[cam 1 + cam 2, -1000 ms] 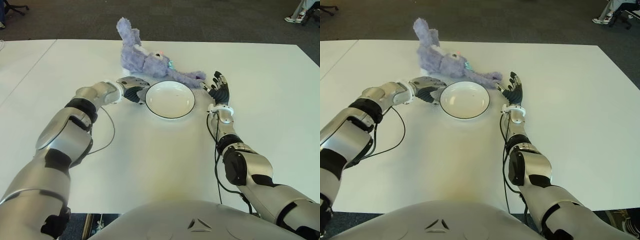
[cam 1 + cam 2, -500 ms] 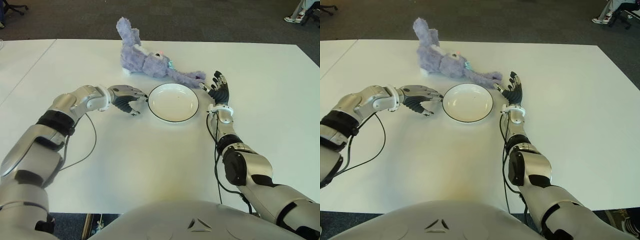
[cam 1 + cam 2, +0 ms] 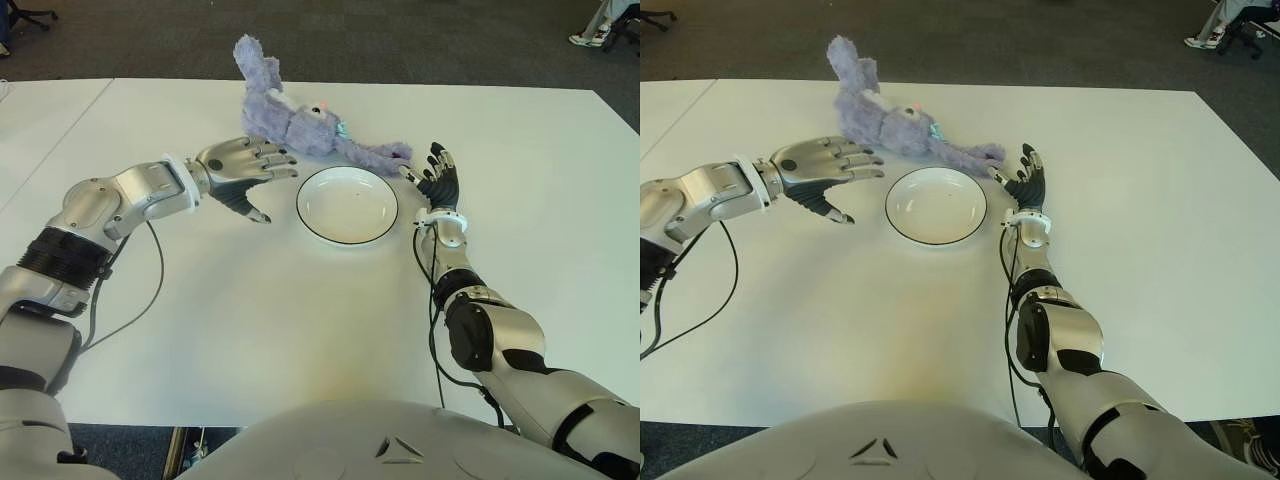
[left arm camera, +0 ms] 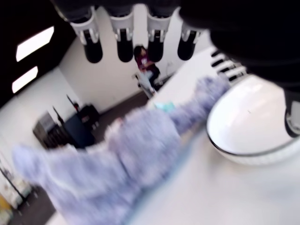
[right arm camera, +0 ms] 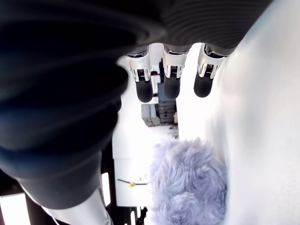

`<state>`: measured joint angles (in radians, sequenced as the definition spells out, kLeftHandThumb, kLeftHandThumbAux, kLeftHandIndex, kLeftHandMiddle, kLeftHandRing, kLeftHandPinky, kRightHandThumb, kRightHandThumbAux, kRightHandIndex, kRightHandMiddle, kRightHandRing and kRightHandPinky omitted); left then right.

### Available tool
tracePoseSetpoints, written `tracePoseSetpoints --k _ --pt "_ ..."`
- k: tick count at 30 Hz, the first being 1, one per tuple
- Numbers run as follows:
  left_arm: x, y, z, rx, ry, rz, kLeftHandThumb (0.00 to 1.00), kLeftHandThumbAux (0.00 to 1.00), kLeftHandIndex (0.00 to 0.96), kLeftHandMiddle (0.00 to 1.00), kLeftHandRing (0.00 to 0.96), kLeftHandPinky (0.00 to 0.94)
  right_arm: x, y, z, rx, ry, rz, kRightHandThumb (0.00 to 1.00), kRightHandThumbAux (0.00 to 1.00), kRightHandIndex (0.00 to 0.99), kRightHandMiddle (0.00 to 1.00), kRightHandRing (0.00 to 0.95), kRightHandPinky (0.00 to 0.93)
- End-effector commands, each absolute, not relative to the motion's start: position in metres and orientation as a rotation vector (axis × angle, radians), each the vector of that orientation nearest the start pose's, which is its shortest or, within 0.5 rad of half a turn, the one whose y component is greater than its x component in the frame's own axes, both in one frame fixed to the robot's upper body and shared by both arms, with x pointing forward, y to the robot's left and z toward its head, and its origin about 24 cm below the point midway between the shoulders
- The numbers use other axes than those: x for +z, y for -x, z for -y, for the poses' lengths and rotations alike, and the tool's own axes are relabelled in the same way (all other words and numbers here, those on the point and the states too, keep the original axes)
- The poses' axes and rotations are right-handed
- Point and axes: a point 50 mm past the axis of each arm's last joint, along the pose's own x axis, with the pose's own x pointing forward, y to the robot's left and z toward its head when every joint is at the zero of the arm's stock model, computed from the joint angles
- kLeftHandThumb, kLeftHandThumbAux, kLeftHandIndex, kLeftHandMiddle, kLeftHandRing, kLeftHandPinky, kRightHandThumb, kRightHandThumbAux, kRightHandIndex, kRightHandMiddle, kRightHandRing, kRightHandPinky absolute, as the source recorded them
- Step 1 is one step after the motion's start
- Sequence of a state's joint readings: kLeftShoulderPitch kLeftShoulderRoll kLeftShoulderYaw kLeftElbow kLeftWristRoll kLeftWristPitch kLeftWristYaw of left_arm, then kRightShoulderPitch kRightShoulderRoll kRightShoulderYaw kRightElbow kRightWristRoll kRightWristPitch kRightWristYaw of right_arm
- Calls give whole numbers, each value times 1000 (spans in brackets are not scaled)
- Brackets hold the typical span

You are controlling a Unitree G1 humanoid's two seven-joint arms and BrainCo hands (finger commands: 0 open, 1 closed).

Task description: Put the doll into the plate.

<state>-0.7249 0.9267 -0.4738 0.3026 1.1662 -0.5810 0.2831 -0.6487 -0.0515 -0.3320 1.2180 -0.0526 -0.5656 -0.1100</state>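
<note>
A purple plush rabbit doll lies on the white table just behind a white plate with a dark rim; its leg reaches along the plate's far right edge. My left hand hovers left of the plate and in front of the doll, fingers spread, holding nothing. In the left wrist view the doll and the plate lie beyond the straight fingers. My right hand shows right of the plate, fingers extended, beside the doll's foot.
The plate is empty. Dark carpet lies beyond the table's far edge. A person's shoe shows at the far right corner. A second table adjoins on the left.
My left hand drew back from the plate's left rim, rose off the table and uncurled its fingers toward the doll. The plate sits slightly farther right than a second ago. The right hand stayed still.
</note>
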Motion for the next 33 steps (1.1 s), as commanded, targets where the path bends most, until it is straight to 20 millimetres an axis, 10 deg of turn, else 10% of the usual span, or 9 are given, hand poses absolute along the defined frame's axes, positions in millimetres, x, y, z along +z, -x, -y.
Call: tracePoseSetpoints --k 1,9,17,21,25,26,28,33 --pt "236 -344 -181 -187 -2078 1159 12 360 0 0 0 0 -97 -247 150 -218 -126 -550 214 890 166 103 59 38" --pt "270 -377 -179 -59 -2089 1113 0 323 0 0 0 65 -96 -249 151 -213 -110 -552 209 887 164 105 56 27" --pt "276 -408 -158 -11 -2102 949 14 261 0 0 107 351 -94 -251 152 -216 -120 -549 212 886 165 102 50 21" --pt "262 -417 -145 -54 -2138 858 19 257 0 0 125 383 -94 -252 152 -210 -120 -551 221 888 168 103 48 11" --pt "237 -423 -138 -117 -2197 713 20 293 0 0 190 607 -94 -252 152 -212 -123 -552 236 894 173 104 45 11" --pt "229 -424 -138 -124 -2215 671 29 273 0 0 156 351 -94 -252 152 -214 -123 -552 236 892 173 104 45 10" --pt "209 -425 -137 -145 -2233 588 49 263 0 0 48 134 -94 -252 152 -217 -120 -553 233 891 171 103 44 8" --pt "183 -425 -136 -223 -2286 459 88 266 0 0 0 37 -94 -252 153 -215 -119 -551 217 884 160 97 44 19"
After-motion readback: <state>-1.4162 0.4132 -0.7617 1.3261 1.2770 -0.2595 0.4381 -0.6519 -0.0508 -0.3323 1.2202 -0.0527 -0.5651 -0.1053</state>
